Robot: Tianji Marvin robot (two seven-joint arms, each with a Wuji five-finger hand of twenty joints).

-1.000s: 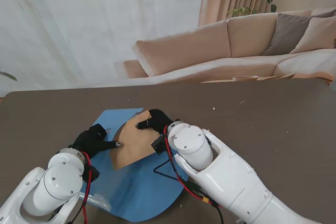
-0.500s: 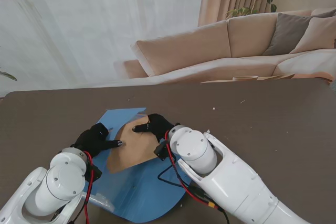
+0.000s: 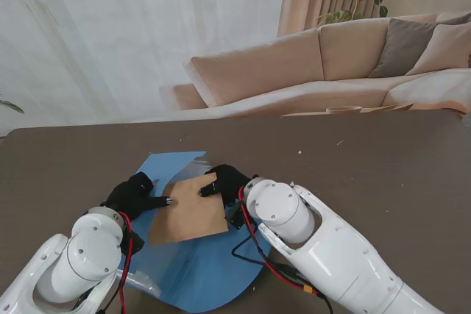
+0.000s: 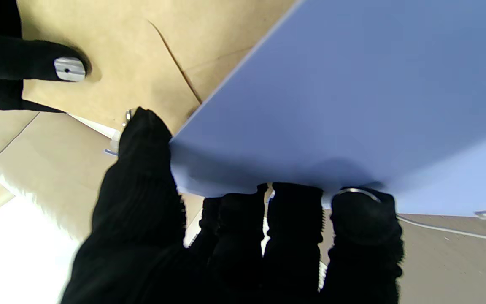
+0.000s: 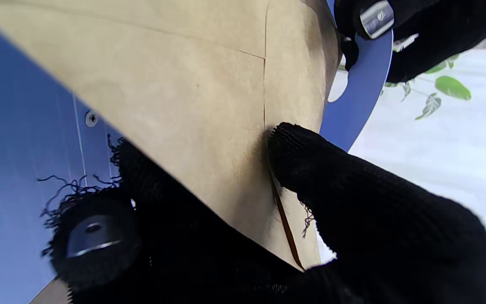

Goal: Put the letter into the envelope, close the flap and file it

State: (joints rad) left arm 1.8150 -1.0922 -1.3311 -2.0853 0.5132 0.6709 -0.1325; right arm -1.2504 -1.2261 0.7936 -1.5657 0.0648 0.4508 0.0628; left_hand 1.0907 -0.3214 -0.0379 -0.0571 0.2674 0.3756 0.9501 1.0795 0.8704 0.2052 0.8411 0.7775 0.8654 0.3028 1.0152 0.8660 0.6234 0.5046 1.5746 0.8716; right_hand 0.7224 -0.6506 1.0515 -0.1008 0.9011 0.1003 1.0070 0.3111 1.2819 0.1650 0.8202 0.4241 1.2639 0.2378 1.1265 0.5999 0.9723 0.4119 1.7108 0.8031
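Right hand [image 3: 223, 180] pinches the envelope [image 3: 190, 209] w/ thumb on top, easing it into the blue folder [image 3: 197, 270] near the tabletop's front edge; left hand [image 3: 134, 195] grips folder's cover, propping it open.

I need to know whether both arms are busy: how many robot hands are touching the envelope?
2. The left robot hand has a fingertip on the envelope at its left edge; the right robot hand pinches its far right corner, over the blue folder.
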